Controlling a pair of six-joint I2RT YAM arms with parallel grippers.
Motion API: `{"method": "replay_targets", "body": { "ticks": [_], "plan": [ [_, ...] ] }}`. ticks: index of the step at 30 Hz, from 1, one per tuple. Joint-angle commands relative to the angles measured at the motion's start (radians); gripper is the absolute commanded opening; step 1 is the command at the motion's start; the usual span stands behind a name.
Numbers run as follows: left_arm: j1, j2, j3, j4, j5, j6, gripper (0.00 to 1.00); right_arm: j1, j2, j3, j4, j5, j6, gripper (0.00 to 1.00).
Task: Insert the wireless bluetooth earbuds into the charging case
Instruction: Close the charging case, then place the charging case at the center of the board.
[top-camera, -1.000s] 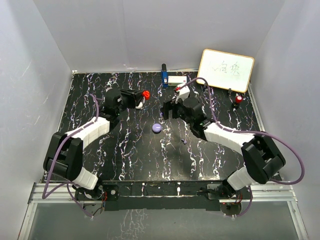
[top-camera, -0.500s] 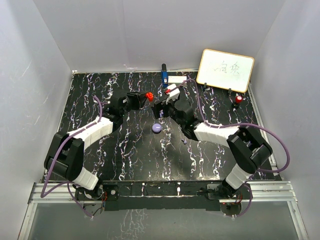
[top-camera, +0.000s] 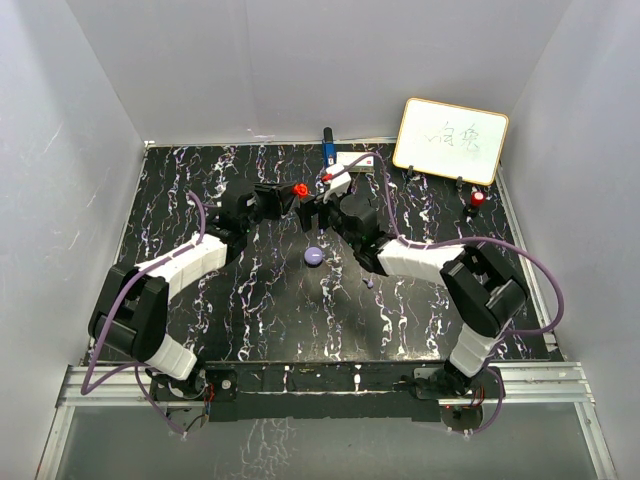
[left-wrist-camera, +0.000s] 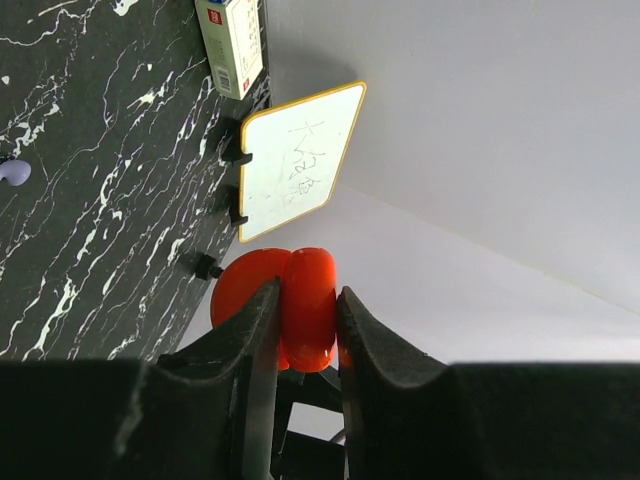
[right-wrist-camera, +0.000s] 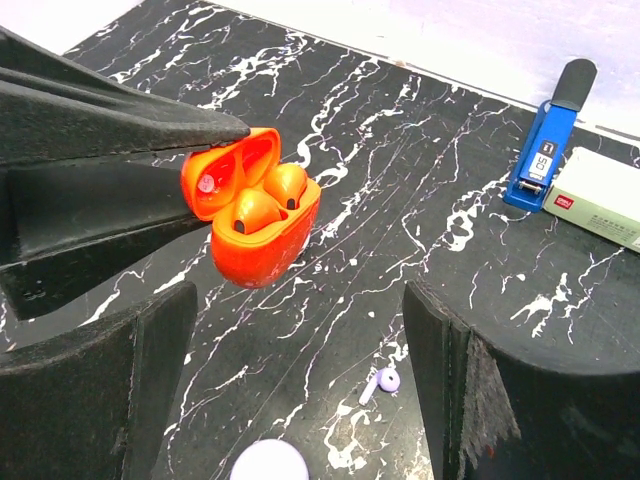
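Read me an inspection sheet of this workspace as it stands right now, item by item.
Surface: black marbled table.
Job's things: open orange charging case, two orange earbuds inside; purple earbud loose on the table.
Clutter: lilac puck, blue stapler, white box, red-capped object.
Grippers: left gripper shut on the charging case; right gripper open, empty.
Cables: purple cables along both arms.
Surroundings: whiteboard, white walls.

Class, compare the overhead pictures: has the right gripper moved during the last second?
Yes. The right gripper has shifted left, away from the whiteboard, ending just beyond the purple puck, beside the orange charging case.
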Motion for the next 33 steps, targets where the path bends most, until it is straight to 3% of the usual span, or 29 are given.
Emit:
{"method": "replay_targets", "body": {
  "ticks": [1,15,24,29,33],
  "plan": [
    [-0.008,-0.009,0.025,0.025,0.012,-0.009,0.00,0.004,0.010,0.053,0.075,0.056,-0.017,0.82],
    [-0.015,-0.085,-0.039,0.014,-0.001,-0.021,0.00,-0.006,0.076,0.114,0.030,0.185,-0.043,0.82],
    [-0.015,-0.100,-0.068,0.012,0.007,-0.021,0.00,-0.078,-0.037,0.032,0.030,0.200,-0.034,0.82],
    [0.048,-0.114,-0.123,0.007,0.024,0.015,0.00,-0.089,-0.122,0.001,-0.160,0.223,0.007,0.83],
    [0.168,-0.139,-0.162,-0.078,0.106,0.204,0.00,-0.101,-0.205,0.024,-0.401,0.180,0.063,0.85]
  ]
}}
